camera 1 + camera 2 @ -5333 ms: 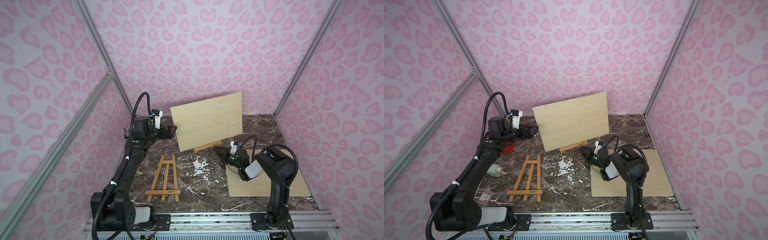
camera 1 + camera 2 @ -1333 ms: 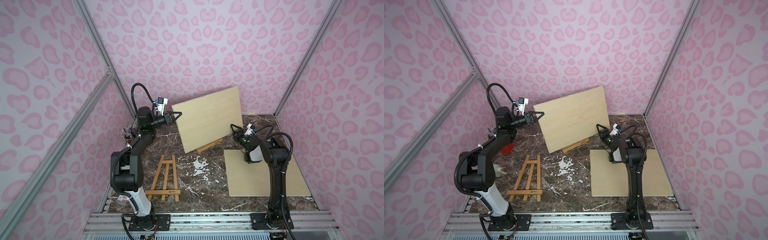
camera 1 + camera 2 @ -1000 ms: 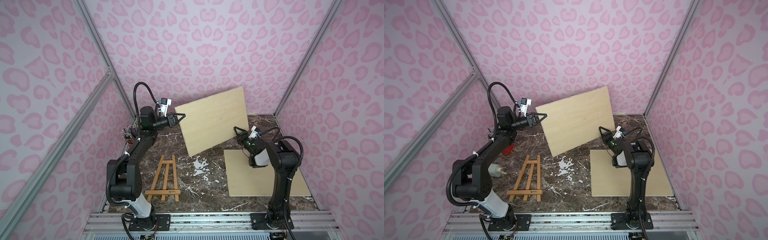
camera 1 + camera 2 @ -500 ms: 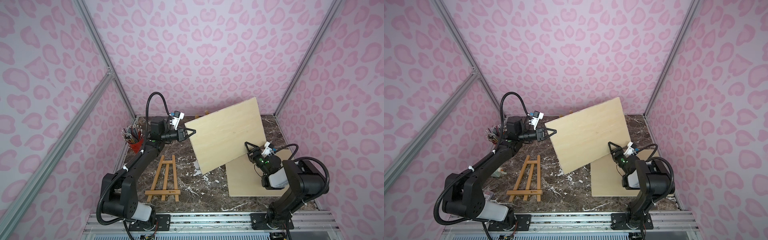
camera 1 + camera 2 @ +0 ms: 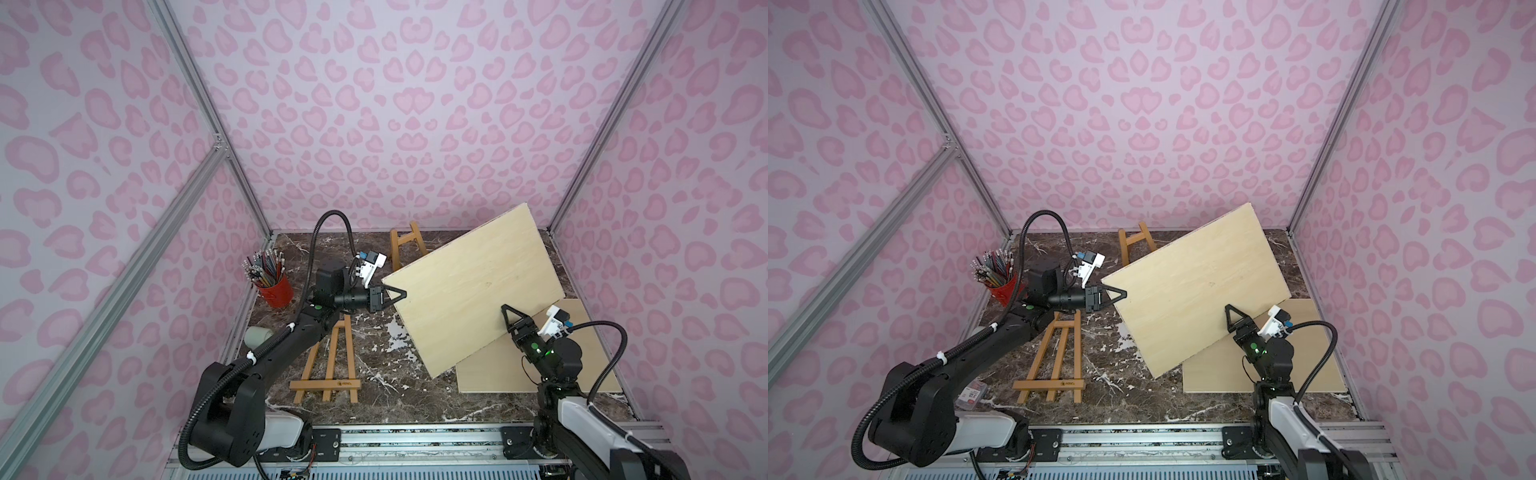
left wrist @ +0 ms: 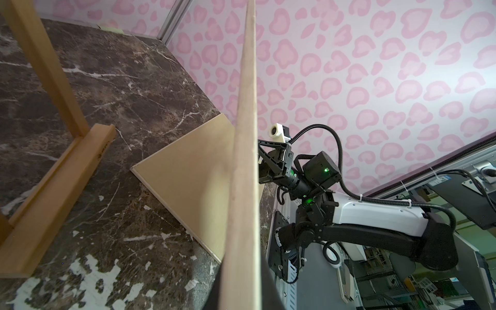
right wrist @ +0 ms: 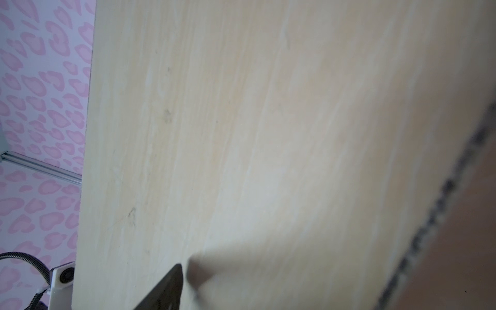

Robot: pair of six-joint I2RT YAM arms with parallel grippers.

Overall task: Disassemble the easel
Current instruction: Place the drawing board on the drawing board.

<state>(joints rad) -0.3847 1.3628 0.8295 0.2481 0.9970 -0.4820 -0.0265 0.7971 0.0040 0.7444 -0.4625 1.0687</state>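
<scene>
The board (image 5: 469, 286) hangs tilted in the air between the two pairs of jaws: the left jaws are narrow, pinching its thin edge near a corner, and the right jaws sit astride the opposite low edge, but we cannot tell if they press it. We judge it light, stiff and smooth, so one narrow pinch may let it swing or slip; holding two far-apart edges is safer.
</scene>
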